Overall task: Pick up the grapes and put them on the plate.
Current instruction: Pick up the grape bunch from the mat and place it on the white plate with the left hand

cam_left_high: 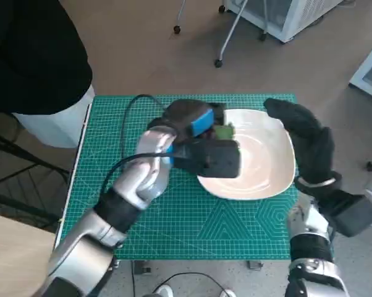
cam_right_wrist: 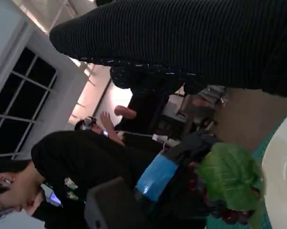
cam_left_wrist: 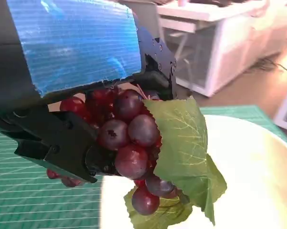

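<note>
Nearest, the green mat [cam_left_high: 235,229] covers the surface, and on it sits the white plate [cam_left_high: 260,167], its bowl bare. Just beyond, the left hand [cam_left_high: 195,127] grips the grapes [cam_left_wrist: 129,143] in its fingers [cam_left_wrist: 62,148] over the plate's left rim, the green leaf [cam_left_wrist: 181,143] drooping below and the bunch mostly hidden from overhead. Farther right, the right hand [cam_left_high: 303,133] hovers by the plate's far right edge; whether its fingers are spread or curled is unclear.
</note>
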